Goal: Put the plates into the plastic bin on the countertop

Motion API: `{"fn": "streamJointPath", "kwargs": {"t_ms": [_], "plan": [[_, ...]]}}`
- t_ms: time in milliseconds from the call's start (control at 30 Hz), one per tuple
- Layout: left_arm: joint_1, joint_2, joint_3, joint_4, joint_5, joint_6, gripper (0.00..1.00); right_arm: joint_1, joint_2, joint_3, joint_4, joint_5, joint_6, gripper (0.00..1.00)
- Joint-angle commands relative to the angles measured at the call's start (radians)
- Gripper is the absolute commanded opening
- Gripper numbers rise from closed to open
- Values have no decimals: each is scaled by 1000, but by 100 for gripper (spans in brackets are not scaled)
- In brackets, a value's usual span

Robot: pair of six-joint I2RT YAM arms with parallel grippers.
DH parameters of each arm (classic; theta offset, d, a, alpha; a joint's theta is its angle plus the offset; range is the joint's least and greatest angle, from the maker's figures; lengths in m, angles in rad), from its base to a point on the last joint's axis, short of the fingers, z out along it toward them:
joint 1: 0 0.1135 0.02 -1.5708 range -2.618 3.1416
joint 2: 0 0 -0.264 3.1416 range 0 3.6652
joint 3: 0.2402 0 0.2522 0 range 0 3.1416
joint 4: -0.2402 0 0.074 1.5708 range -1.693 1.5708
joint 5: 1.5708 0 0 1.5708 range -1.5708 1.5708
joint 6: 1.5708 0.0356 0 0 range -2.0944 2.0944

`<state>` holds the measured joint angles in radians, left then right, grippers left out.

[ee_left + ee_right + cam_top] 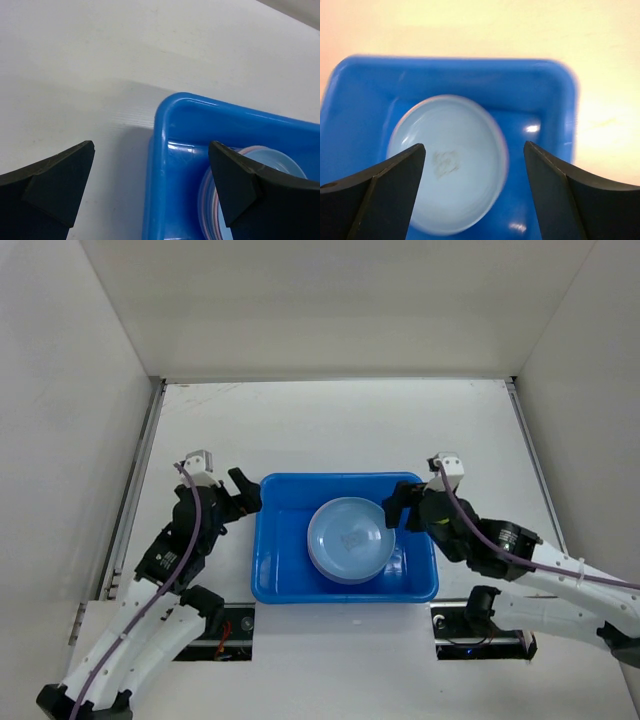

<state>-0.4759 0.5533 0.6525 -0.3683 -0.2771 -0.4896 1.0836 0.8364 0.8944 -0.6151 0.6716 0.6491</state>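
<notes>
Lower plates (207,200) mostly hidden under top plate (348,538), bin (470,75) blurred

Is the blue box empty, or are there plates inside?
Not empty. A stack of plates, light blue on top, lies inside the blue bin.

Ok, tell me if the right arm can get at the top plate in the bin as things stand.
Probably yes. The right pincer hangs open at the right rim of the bin, the light blue plate lies uncovered inside, and nothing stands between them.
</notes>
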Motion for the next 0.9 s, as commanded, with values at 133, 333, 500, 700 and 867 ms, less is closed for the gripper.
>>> {"fn": "streamJointPath", "kwargs": {"t_ms": [133,333,500,700,867], "plan": [[9,30,-134,147,-201,-115,100,-188,-181,-263,311,220,-127,97],[-2,-71,-253,250,-356,-89,100,-339,-348,-446,426,299,-155,100],[-2,-116,-318,305,-441,-21,100,-391,-454,-503,468,403,-169,100],[-65,-101,-301,284,-520,12,100,-380,-517,-528,479,468,-183,100],[-123,-180,-271,207,-614,55,100,-380,-589,-551,488,457,-186,100]]}}
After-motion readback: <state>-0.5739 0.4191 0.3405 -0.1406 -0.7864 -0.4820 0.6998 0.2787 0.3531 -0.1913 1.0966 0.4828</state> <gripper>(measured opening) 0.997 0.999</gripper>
